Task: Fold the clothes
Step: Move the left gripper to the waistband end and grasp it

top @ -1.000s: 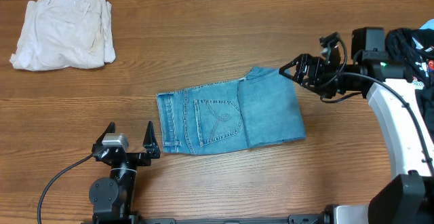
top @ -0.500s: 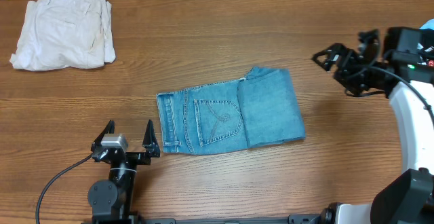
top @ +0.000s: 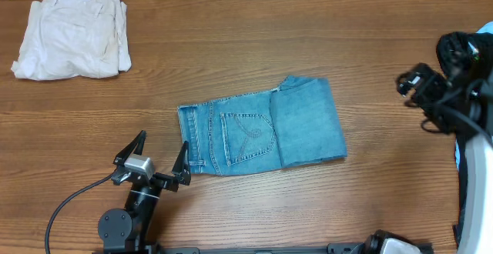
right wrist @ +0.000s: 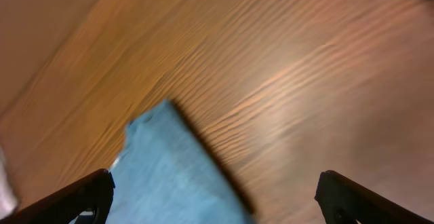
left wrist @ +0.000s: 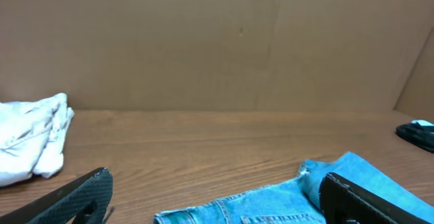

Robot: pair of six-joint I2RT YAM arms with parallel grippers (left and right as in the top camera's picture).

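The light blue jeans (top: 262,132) lie folded into a compact rectangle at the table's middle, a stitched back pocket facing up. My left gripper (top: 152,162) is open and empty, just left of and in front of the jeans' waistband end. In the left wrist view the jeans (left wrist: 298,197) lie low between my open fingers (left wrist: 217,200). My right gripper (top: 412,85) is open and empty, raised at the far right, well clear of the jeans. The right wrist view is blurred and shows a corner of the jeans (right wrist: 176,173) between its fingers (right wrist: 217,197).
A cream-white folded garment (top: 73,33) lies at the back left corner and shows in the left wrist view (left wrist: 30,139). A black garment (top: 462,50) sits at the right edge by the right arm. A brown wall (left wrist: 217,41) backs the table.
My right arm has pulled back to the right, away from the jeans. My left gripper has shifted slightly right and up, its fingers still open. The jeans have not moved.
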